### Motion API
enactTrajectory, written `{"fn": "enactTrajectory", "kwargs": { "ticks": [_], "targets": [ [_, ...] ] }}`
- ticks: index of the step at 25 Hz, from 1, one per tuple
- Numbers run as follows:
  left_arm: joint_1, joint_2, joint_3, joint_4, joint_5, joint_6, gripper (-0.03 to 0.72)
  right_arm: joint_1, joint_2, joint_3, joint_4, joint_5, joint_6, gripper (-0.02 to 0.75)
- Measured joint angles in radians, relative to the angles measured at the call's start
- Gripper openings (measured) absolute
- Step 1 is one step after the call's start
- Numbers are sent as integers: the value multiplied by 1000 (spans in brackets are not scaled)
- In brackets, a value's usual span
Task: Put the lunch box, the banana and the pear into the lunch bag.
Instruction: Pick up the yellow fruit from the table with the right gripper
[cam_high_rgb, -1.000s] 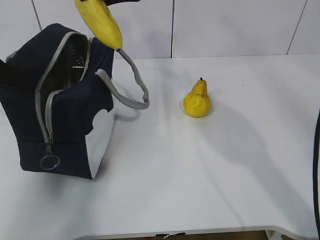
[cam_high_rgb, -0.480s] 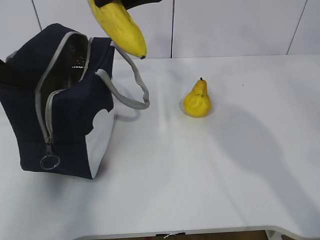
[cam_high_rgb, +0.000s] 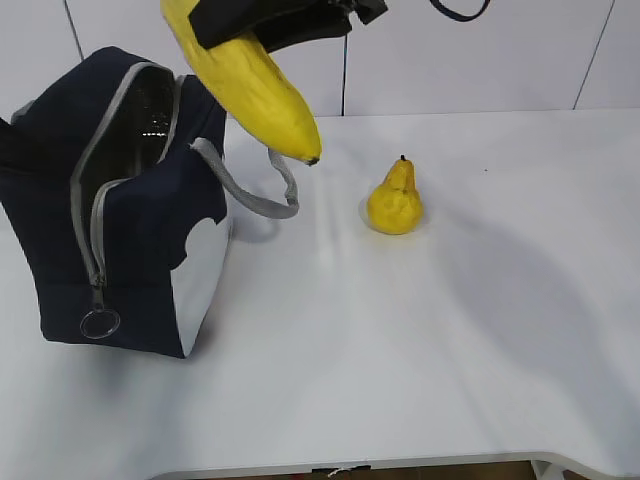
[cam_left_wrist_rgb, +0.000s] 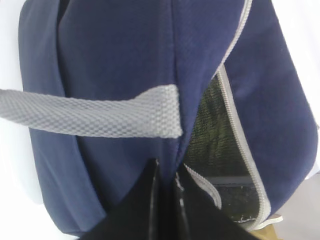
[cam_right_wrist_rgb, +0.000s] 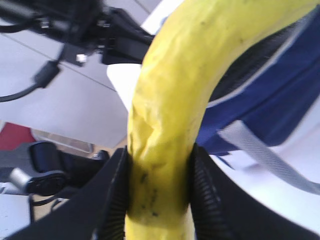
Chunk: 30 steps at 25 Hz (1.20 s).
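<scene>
The right gripper (cam_right_wrist_rgb: 159, 190) has its ribbed black fingers (cam_right_wrist_rgb: 114, 200) clamped on either side of the banana (cam_high_rgb: 245, 85), holding it in the air above the desk (cam_high_rgb: 420, 330). In the exterior view the banana hangs at a slant, its dark tip pointing down and to the right, just in front of the lunch bag's grey webbing handle (cam_high_rgb: 255, 200). Small brown specks show on its skin in the right wrist view.

The lunch bag (cam_high_rgb: 120, 220) stands on the left of the desk, navy blue, its grey zipper (cam_high_rgb: 90, 215) undone so the top gapes; a metal ring pull (cam_high_rgb: 99, 324) dangles at the low end. A white panel covers the lower part of the side facing right.

The left gripper (cam_left_wrist_rgb: 166, 200) is at the bag: in the left wrist view its dark fingers (cam_left_wrist_rgb: 145, 205) are pressed together with a fold of the navy fabric pinched between them, right beside the open zipper edge and a dark mesh lining inside.

The pear (cam_high_rgb: 395, 200) sits upright on the desk, stem up, well apart from the bag and to the right of the banana's tip.

No brand, label or writing can be read on anything, and the lunch box is not visible in any view.
</scene>
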Motion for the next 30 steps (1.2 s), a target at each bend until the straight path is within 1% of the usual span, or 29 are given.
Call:
{"fn": "enactTrajectory", "kwargs": {
  "ticks": [7, 12, 16, 21, 24, 30],
  "targets": [
    [0, 0, 0, -5, -2, 0, -15, 0, -4, 13, 199, -8, -56, 297],
    [0, 0, 0, -66, -2, 22, -15, 2, 5, 13, 317, -31, -53, 297],
    [0, 0, 0, -87, -2, 41, -15, 4, 60, 13, 340, -107, -49, 297],
    [0, 0, 0, -114, 0, 51, -15, 10, 147, 15, 342, -161, -48, 297],
    [0, 0, 0, -116, 0, 53, -15, 30, 180, 17, 369, -215, -54, 297],
    [0, 0, 0, -118, 4, 55, -15, 82, 220, 20, 383, -308, -152, 297]
  ]
}}
